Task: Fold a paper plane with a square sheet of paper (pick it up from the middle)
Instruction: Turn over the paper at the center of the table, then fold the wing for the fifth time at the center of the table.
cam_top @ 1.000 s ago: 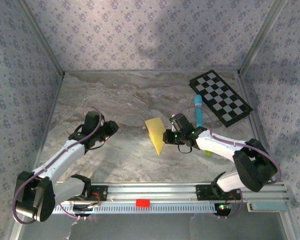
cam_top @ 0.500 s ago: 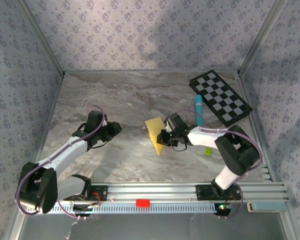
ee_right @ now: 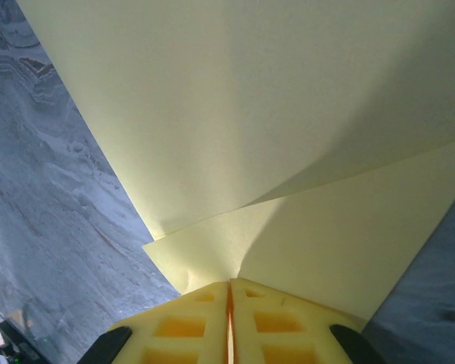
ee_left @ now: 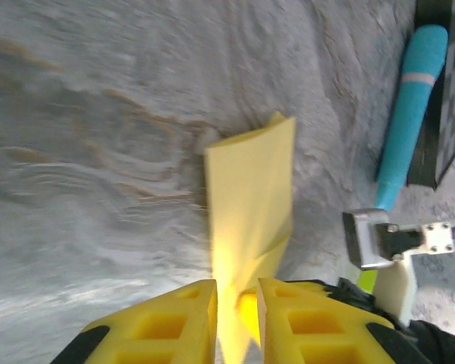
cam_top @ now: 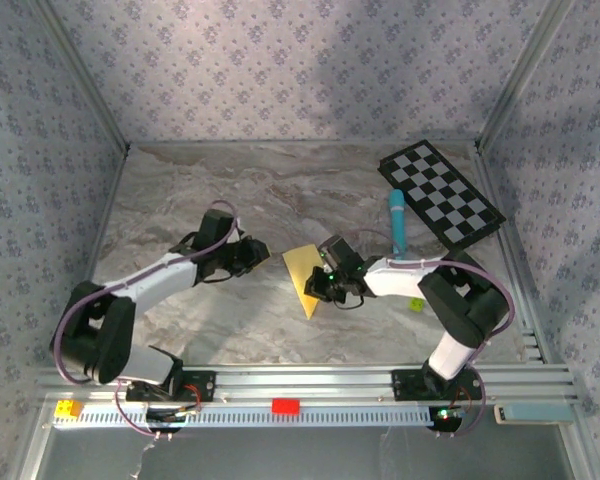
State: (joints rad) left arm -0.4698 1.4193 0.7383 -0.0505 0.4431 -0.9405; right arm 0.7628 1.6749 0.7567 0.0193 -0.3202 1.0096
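Top view: I see the square sheet of paper (cam_top: 303,274), creased into a yellow wedge, near the middle of the marbled tabletop (cam_top: 180,200). The right gripper (cam_top: 327,283) holds its right edge. In the right wrist view its fingers (ee_right: 182,326) are pressed together on the paper. The left gripper (cam_top: 263,254) sits just beside the paper's left edge. Its fingers (ee_left: 174,322) stand narrowly apart, the paper's near tip showing in the gap. A blue marker (cam_top: 396,222) and a checkered board (cam_top: 442,195) lie beyond, to the right.
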